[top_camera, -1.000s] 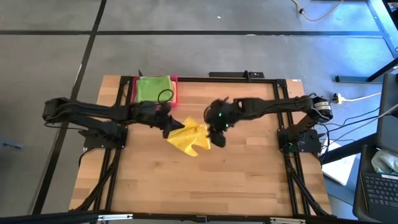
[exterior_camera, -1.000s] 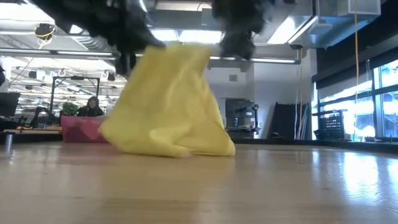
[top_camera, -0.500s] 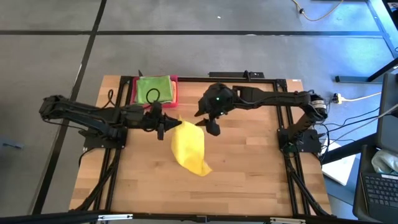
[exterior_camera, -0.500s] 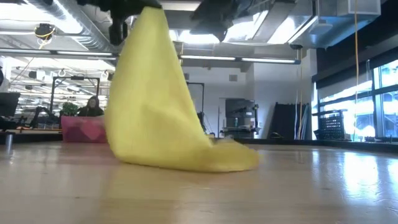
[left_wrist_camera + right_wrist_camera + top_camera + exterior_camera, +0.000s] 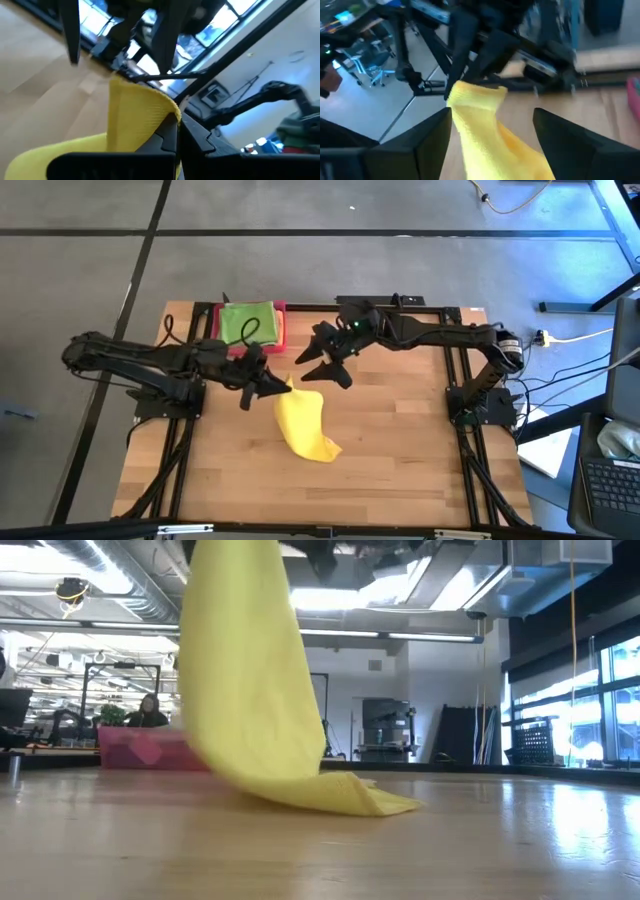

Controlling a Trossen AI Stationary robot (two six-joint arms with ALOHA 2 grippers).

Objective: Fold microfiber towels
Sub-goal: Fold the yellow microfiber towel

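Released by the right tool (image 5: 322, 368), yellow towel (image 5: 305, 425) hangs from left tool (image 5: 280, 388).

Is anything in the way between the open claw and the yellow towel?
No, nothing visible is. The right gripper hangs open just beyond the yellow towel, with only air between them. The left gripper is shut on the towel's top corner; its lower end trails on the table.

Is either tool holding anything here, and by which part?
The left tool is shut on the yellow towel, pinching its raised top edge. The right tool is open, holding nothing.
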